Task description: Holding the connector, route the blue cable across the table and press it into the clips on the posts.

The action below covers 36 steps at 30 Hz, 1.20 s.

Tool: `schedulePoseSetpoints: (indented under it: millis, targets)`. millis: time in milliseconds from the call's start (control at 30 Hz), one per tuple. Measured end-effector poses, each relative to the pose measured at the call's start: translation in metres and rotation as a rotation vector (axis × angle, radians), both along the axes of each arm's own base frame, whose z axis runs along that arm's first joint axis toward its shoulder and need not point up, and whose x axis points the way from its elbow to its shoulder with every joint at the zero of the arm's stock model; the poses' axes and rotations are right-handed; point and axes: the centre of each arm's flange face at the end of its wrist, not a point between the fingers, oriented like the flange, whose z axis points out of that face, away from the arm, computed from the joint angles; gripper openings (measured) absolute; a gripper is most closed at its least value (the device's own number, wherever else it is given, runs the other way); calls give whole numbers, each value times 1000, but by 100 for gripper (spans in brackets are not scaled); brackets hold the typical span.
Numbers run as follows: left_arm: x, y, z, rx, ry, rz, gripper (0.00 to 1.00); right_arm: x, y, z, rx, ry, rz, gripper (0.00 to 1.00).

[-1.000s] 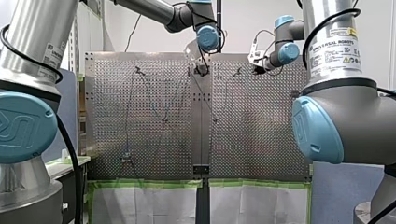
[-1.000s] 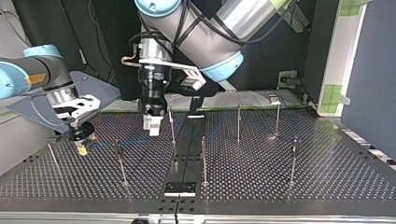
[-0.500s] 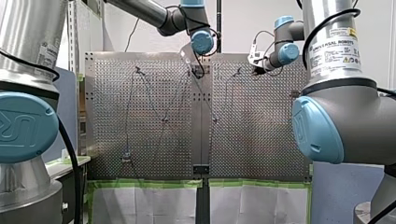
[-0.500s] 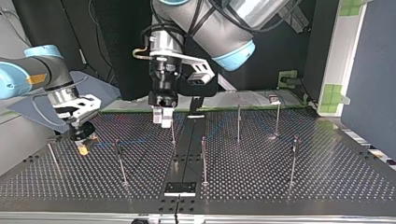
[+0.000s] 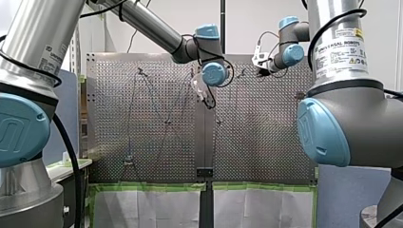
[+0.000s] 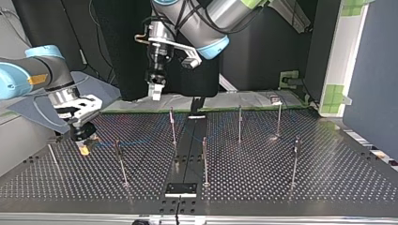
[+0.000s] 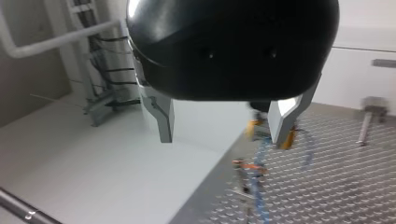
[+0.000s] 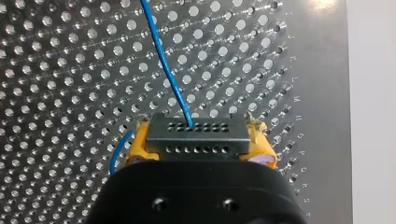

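My right gripper (image 8: 196, 154) is clamped on the connector (image 8: 196, 136), a grey block with 2 rows of small holes, which sits squeezed between its yellow pads (image 8: 140, 147). The blue cable (image 8: 163, 60) leaves the connector's upper row and runs away ahead of the gripper over the perforated table (image 8: 70, 70). A short bend of it also shows beside 1 pad. In the top view this gripper (image 6: 83, 143) sits low over the table (image 6: 281, 187) at the view's left, and a faint blue line (image 6: 136, 139) leads from it past the top of the nearest post (image 6: 119, 161). In the front view the cable (image 5: 154, 107) is a thin line zigzagging from post to post across the table (image 5: 266, 142) and ending near my right gripper (image 5: 263, 71). Whether it sits in any clip is too small to tell. My left gripper (image 7: 223, 139) is wide open and holds nothing, and its 2 metal fingers (image 7: 161, 116) stand well apart. In the top view it (image 6: 155, 91) hangs well above the table, by the far edge. In the front view it (image 5: 205, 97) is near the table's centre strip. In the left wrist view, beside 1 finger, the other gripper's yellow pads and a stretch of blue cable (image 7: 259, 186) show, blurred, over the table (image 7: 350, 186).
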Motion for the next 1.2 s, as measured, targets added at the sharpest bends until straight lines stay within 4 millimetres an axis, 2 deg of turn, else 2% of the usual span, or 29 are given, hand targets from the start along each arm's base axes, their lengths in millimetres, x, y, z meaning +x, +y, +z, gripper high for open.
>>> schedulePoseSetpoints:
  millis: [333,667,767,900,1200]
  targets:
    - [-6,2,-84,76,67,-6,100,0,-1,-2,2,3,-2,0]
    - [-30,29,-184,273,240,-5,100,0,-1,-3,4,5,-5,0]
    - [-32,35,-206,303,268,-1,100,0,-1,-4,6,5,-3,0]
    - [-28,38,-217,298,265,9,100,1,0,-5,8,6,-2,0]
    - [-19,35,-214,246,219,16,100,3,1,-6,12,7,1,0]
